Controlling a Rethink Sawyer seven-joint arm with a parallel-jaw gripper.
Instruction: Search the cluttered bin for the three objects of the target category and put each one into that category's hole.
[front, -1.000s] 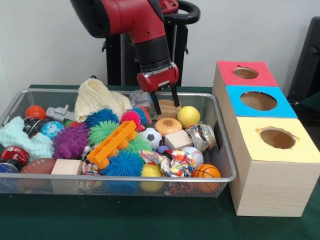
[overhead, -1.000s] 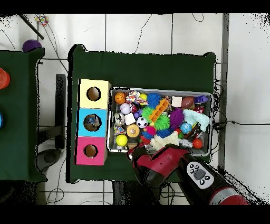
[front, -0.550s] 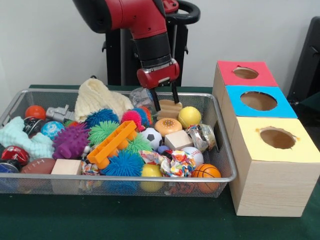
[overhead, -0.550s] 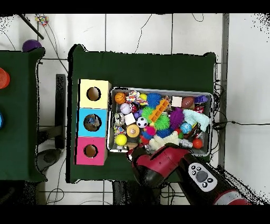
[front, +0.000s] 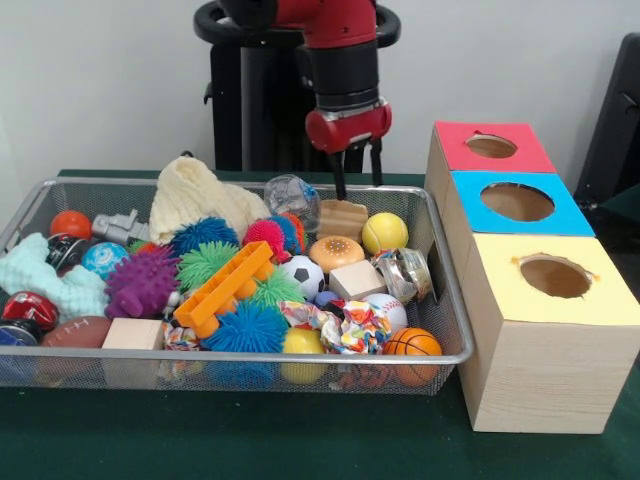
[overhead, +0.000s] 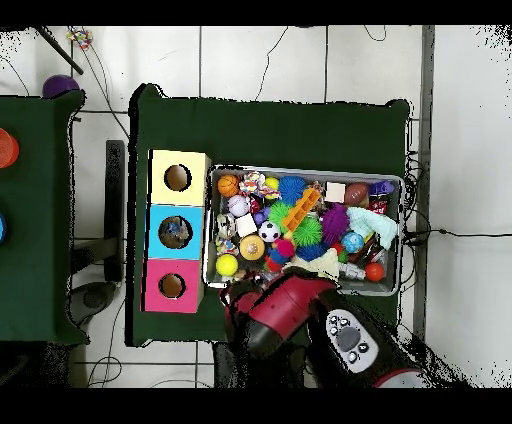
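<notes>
Claw (front: 357, 178) hangs empty, fingers apart, above the far rim of the wire bin (front: 452, 330), just over the wooden block (front: 343, 219). Target category unclear; the block lies against the far wall beside the yellow ball (front: 384, 232). Judged light, stiff, flat-sided: grip across its short faces. Green table (front: 250, 440); three-hole sorting box (front: 540, 290) stands close beside the bin; white wall behind
</notes>
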